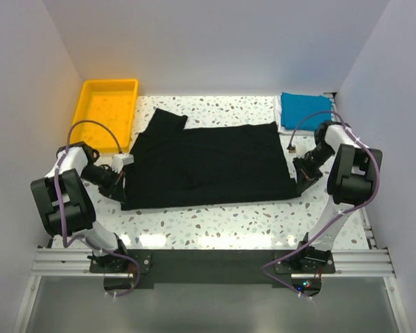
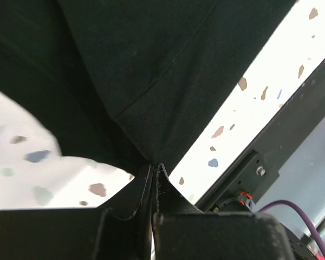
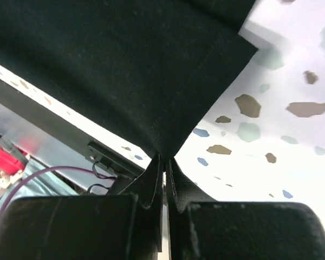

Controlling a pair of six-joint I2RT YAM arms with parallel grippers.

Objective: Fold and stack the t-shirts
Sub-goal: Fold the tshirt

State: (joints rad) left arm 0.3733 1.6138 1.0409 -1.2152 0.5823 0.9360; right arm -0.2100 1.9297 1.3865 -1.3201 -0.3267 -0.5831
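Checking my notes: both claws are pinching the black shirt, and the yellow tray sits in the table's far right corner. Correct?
Not quite: the top view shows the yellow tray in the far left corner. The left claw and right claw are indeed pinching the black shirt.

Shows a large black t-shirt (image 1: pixel 208 163) spread flat over the speckled counter (image 1: pixel 215 222), with one sleeve toward the far left. Pinched at the near left corner by the left fingers (image 1: pixel 121 186) and at the near right corner by the right fingers (image 1: pixel 300 182). Also shows a folded blue t-shirt (image 1: pixel 305 111) at the far right corner and a yellow tray (image 1: pixel 105 83) at the far left, just beside the black cloth.
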